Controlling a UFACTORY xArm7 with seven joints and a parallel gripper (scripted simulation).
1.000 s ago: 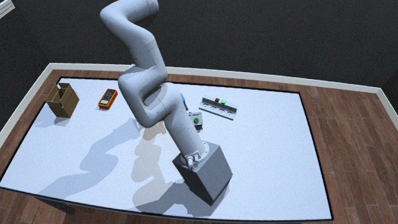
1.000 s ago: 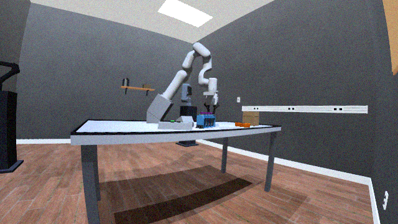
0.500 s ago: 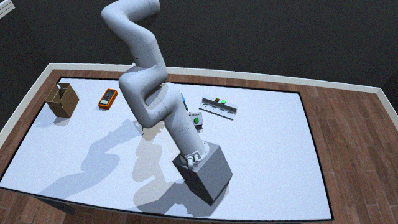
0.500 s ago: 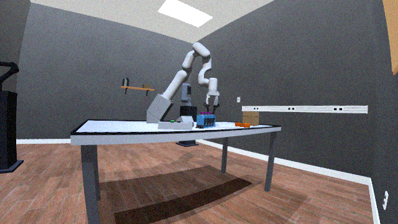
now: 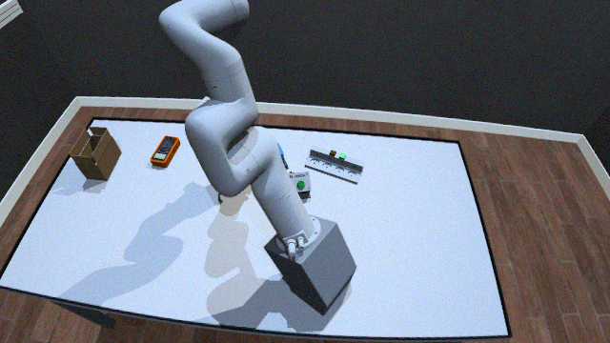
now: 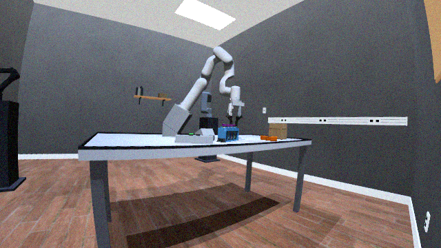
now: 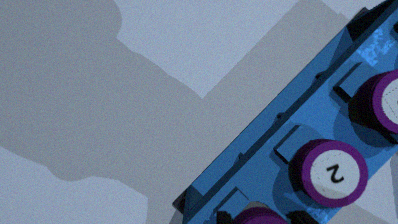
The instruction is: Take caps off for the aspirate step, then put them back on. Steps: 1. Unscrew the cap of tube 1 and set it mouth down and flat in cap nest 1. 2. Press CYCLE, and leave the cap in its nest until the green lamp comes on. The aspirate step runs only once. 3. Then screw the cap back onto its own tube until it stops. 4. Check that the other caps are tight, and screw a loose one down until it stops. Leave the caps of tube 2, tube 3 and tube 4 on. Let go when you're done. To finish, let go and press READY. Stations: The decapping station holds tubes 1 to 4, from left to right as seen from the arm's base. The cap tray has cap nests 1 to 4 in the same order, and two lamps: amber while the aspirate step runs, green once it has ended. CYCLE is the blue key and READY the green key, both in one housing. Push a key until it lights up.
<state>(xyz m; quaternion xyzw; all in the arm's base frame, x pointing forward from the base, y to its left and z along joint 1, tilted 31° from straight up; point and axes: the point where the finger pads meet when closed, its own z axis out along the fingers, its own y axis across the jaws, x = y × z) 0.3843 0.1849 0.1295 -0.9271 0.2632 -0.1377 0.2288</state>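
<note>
Looking down from the top cam first: the white arm [image 5: 224, 143] bends over the desk [image 5: 405, 238] and hides most of the blue decapping station [image 5: 281, 154], so the end effector can't be seen here. The cap tray [image 5: 334, 166] lies at about 2 o'clock from the key housing [image 5: 292, 177]. On the tray the green lamp [image 5: 342, 155] glows. I can't see a cap in any nest, but they're v. small. The READY key [image 5: 300, 185] sits near the arm's base so it's easy to reach last. A cardboard box [image 5: 95, 152] and an orange meter [image 5: 165, 151] lie far off at 9 o'clock, out of the way.

Next, the side cam: the end effector [image 6: 233, 118] points straight down over the station's end at 3 o'clock, fingers reaching to the purple caps. Straight down makes sense, bc a cap must be turned around its own middle.

Last, the wrist cam: the station runs slanted from 7 to 1 o'clock. The cap of tube 2 [image 7: 334, 172] is on its tube, and so is the cap of tube 3 [image 7: 382, 102] at 2 o'clock from it. The cap of tube 1 [image 7: 257, 216] peeks in at 6 o'clock, right under the wrist. The fingers themselves are barely in shot, but they're pinching something, prob. that cap of tube 1. With green lit, I think it's being screwed back on.
</note>
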